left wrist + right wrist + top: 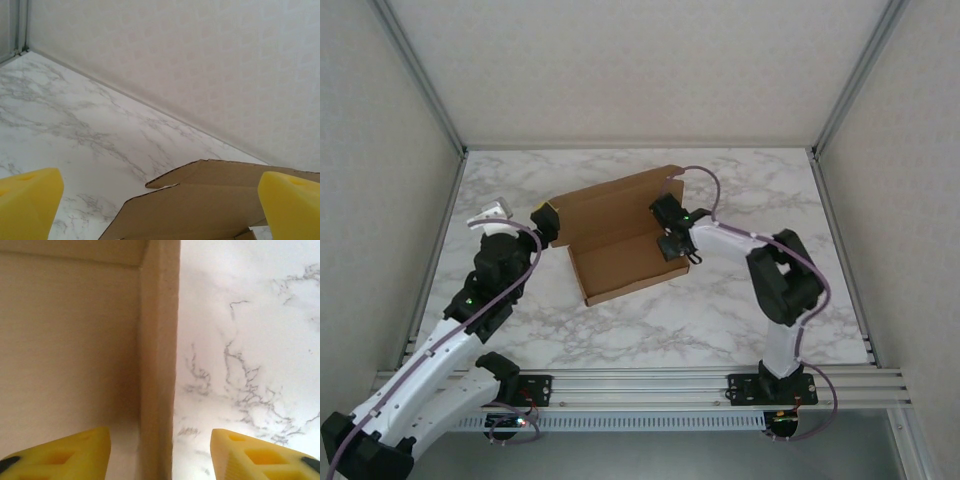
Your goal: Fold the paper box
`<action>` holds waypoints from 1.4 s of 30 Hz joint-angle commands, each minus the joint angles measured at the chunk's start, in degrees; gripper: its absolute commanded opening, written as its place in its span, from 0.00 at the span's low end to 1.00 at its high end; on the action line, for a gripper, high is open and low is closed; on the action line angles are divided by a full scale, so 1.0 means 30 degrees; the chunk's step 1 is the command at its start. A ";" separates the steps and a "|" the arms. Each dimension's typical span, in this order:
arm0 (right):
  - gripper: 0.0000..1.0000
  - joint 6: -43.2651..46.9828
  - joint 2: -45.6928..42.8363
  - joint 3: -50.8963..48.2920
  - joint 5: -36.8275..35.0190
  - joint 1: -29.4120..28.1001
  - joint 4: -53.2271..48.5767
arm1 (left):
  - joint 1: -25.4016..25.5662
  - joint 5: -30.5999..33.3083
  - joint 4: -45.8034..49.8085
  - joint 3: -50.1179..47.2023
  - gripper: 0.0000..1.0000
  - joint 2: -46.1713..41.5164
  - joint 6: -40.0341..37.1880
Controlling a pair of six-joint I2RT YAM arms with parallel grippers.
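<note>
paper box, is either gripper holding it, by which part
Nothing held. The right gripper, open, straddles a side wall of the paper box; left gripper also open.

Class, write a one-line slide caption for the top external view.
Left arm and right arm flank a partly folded paper box on the marble table, jaws at its two ends.

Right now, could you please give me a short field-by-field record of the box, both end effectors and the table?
paper box: brown, partly folded, far panel raised, base lying flat
left end effector: open, at the box's left end
right end effector: open, straddling the box's right side wall
table: white marble
</note>
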State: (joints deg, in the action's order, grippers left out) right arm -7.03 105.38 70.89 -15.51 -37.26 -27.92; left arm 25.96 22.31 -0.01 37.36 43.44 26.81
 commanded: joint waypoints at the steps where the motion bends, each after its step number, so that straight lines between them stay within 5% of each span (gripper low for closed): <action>1: 0.62 -0.0632 -0.3523 -0.1989 0.3129 0.0488 0.3372 | 0.0167 -0.0053 -0.0252 0.0185 0.98 0.0480 0.0231; 8: 0.63 0.0173 -0.8407 -0.4221 0.5740 0.2005 0.7383 | 0.0112 0.0004 -0.0083 0.0808 0.89 0.1001 0.0355; 13: 0.66 0.2260 -0.9519 -0.6481 0.7416 0.3430 1.4647 | 0.0031 -0.0659 -0.0790 0.0314 0.94 0.0245 -0.1924; 16: 0.67 0.2480 -0.8278 -0.4173 0.7817 0.4718 1.2463 | -0.0566 -0.0680 0.0623 0.0760 0.98 0.0688 -0.2153; 25: 0.67 0.7324 -0.5048 -0.2346 1.5762 0.7569 1.2001 | -0.3333 -0.0591 0.0469 -0.0101 0.98 0.1868 0.0334; 32: 0.75 0.9624 -0.2388 -0.0960 1.6685 0.7676 1.1972 | -0.4242 0.0328 -0.0099 0.0582 0.97 0.2980 0.1903; 42: 0.73 1.1444 0.0389 0.1540 1.8414 0.8011 0.9912 | -0.4999 0.1302 -0.0775 0.0946 0.97 0.4556 0.2050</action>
State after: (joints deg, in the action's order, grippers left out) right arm 24.53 104.92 72.38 34.63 -13.72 4.82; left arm 11.99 23.75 -0.86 38.44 56.14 31.38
